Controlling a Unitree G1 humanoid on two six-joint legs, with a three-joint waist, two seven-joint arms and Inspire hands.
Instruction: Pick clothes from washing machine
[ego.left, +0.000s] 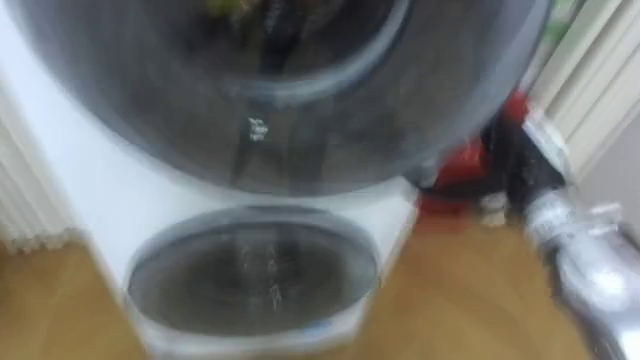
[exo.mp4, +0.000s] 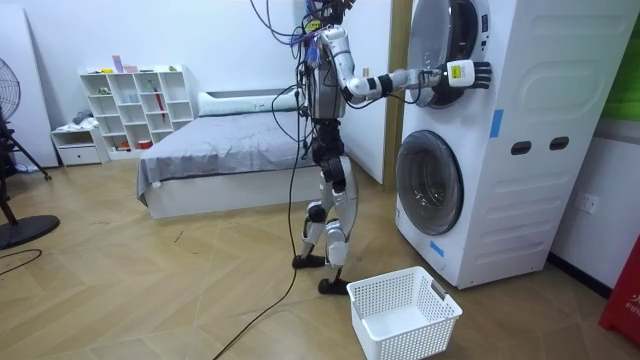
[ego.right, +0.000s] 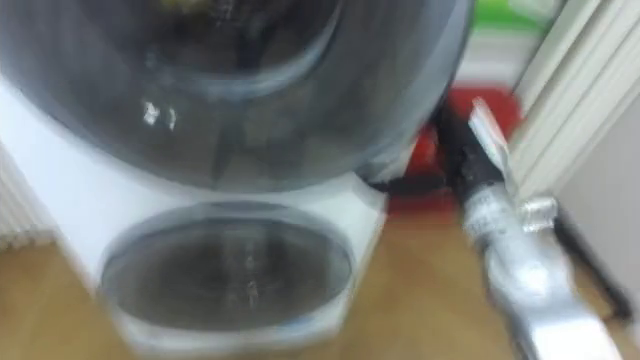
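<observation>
Right hand (exo.mp4: 474, 72) is raised at the upper right of the room view, with the arm near level and the fingers stretched straight at the rim of the upper door (ego.left: 270, 90). You will find only a blurred yellowish reflection in that glass, at the top edge. The lower door (ego.left: 255, 272) is closed. A red object (ego.left: 462, 165) lies right of the washing machine (exo.mp4: 530, 150). A white basket (exo.mp4: 404, 310) stands on the floor at lower centre, near the robot's feet.
</observation>
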